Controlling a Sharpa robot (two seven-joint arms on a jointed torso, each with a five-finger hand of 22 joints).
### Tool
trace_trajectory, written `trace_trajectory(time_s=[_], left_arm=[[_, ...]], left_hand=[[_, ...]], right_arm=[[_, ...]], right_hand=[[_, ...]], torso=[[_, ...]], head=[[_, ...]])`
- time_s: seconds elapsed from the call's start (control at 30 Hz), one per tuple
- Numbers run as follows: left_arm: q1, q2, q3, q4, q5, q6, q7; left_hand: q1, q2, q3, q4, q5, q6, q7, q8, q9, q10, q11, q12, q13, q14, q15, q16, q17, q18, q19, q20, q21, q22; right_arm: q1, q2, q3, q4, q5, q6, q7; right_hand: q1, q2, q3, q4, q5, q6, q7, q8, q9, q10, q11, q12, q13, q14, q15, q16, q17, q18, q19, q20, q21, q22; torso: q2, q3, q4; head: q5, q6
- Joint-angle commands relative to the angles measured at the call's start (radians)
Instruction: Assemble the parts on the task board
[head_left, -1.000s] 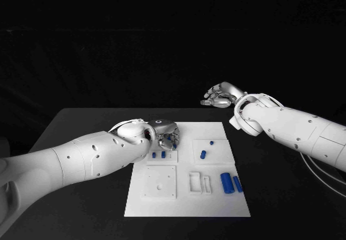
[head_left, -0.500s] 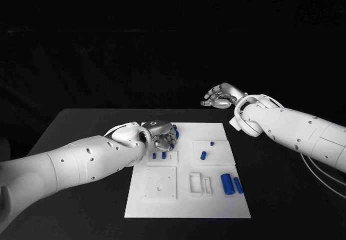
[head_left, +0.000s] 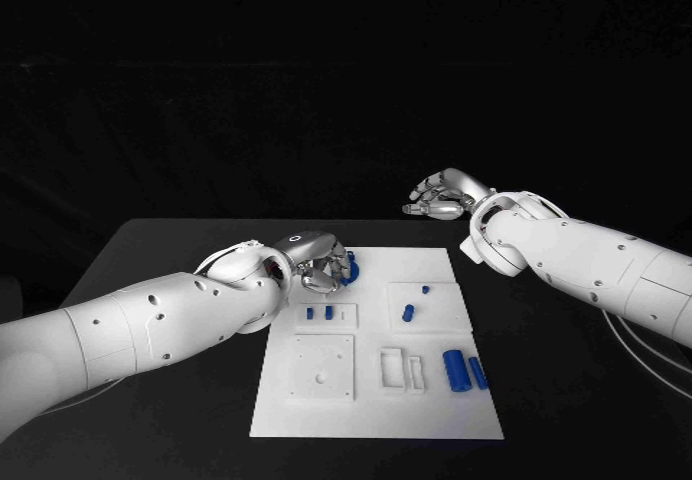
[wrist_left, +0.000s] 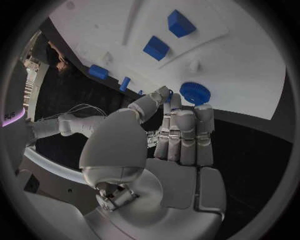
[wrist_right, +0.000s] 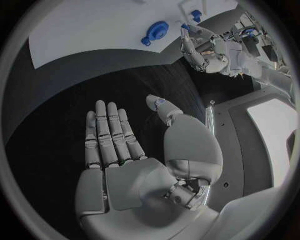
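The left hand (head_left: 320, 265) hovers over the board's (head_left: 433, 420) far left corner, fingers closed and holding a small blue part, just above the gear (wrist_left: 195, 92). I think placing the small part comes next, so the fingers must stay closed around it for now. The gear is round, blue, with tiny teeth. The right hand (wrist_right: 134, 150) waits open, away from the board.

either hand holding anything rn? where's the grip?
A small blue part is held. Left robot hand grips it between thumb and finger, above the blue gear lying on the task board. Right robot hand is open, off the board.
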Motion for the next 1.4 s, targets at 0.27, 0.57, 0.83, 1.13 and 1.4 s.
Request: trace_trajectory(time_s=[0.27, 0.57, 0.83, 1.13, 1.4], left_arm=[[0.003, -0.073, 0.019, 0.049, 0.055, 0.088, -0.038], [0.003, -0.089, 0.019, 0.045, 0.051, 0.105, -0.040], [0.002, -0.084, 0.018, 0.031, 0.051, 0.105, -0.035], [-0.001, -0.068, 0.018, 0.011, 0.051, 0.098, -0.030], [-0.005, -0.059, 0.017, 0.000, 0.052, 0.107, -0.030]], left_hand=[[-0.003, 0.002, 0.007, -0.001, 0.002, 0.008, 0.002, 0.006, -0.001, 0.008, 0.000, -0.005, 0.001, 0.009, 0.001, 0.005, -0.002, 0.080, 0.007, -0.010, 0.004, 0.014], [-0.003, 0.001, 0.008, -0.002, 0.003, 0.009, 0.002, 0.005, -0.001, 0.010, 0.000, -0.006, 0.001, 0.011, 0.001, 0.006, -0.001, 0.080, 0.008, -0.011, 0.004, 0.014], [-0.004, 0.001, 0.008, -0.002, 0.003, 0.010, 0.002, 0.005, -0.001, 0.011, -0.001, -0.006, 0.001, 0.011, 0.001, 0.006, -0.001, 0.079, 0.008, -0.011, 0.004, 0.014], [-0.005, 0.001, 0.008, -0.001, 0.003, 0.010, 0.002, 0.005, -0.001, 0.013, -0.001, -0.007, 0.001, 0.012, 0.000, 0.006, -0.001, 0.079, 0.008, -0.011, 0.004, 0.014], [-0.005, 0.002, 0.008, -0.001, 0.002, 0.011, 0.001, 0.004, -0.001, 0.014, -0.001, -0.007, 0.001, 0.012, 0.000, 0.007, -0.001, 0.079, 0.009, -0.012, 0.005, 0.014]], right_arm=[[-0.002, -0.008, 0.000, 0.000, -0.002, 0.008, 0.009], [-0.002, -0.008, 0.000, 0.002, -0.002, 0.009, 0.009], [-0.002, -0.007, 0.000, 0.002, -0.002, 0.009, 0.009], [-0.002, -0.006, 0.000, 0.002, -0.002, 0.009, 0.009], [-0.002, -0.006, 0.000, 0.002, -0.002, 0.009, 0.009]], right_hand=[[-0.004, -0.001, -0.002, 0.004, 0.007, -0.006, 0.020, 0.006, -0.002, 0.000, 0.004, 0.005, -0.002, -0.008, 0.001, -0.004, -0.001, 0.015, -0.004, 0.003, -0.005, 0.001], [-0.004, -0.001, -0.002, 0.004, 0.008, -0.006, 0.020, 0.006, -0.002, 0.000, 0.004, 0.005, -0.002, -0.008, 0.001, -0.004, -0.001, 0.015, -0.004, 0.004, -0.006, 0.002], [-0.004, -0.001, -0.003, 0.004, 0.008, -0.006, 0.020, 0.006, -0.002, 0.000, 0.004, 0.005, -0.003, -0.008, 0.000, -0.004, -0.001, 0.015, -0.004, 0.004, -0.006, 0.002], [-0.004, -0.001, -0.003, 0.005, 0.008, -0.006, 0.020, 0.006, -0.002, 0.000, 0.004, 0.005, -0.003, -0.008, 0.001, -0.004, -0.001, 0.015, -0.004, 0.004, -0.006, 0.003], [-0.004, -0.001, -0.003, 0.005, 0.008, -0.006, 0.020, 0.007, -0.002, 0.000, 0.004, 0.006, -0.003, -0.008, 0.001, -0.004, -0.001, 0.015, -0.004, 0.004, -0.007, 0.003]], torso=[[-0.003, 0.0017, 0.0016], [0.000, -0.0005, 0.0010], [0.000, 0.0009, -0.0014], [0.000, 0.0014, -0.0022], [-0.001, 0.0019, -0.0018]], head=[[0.003, -0.002], [0.006, -0.001], [0.009, -0.002], [0.010, -0.003], [0.009, -0.005]])
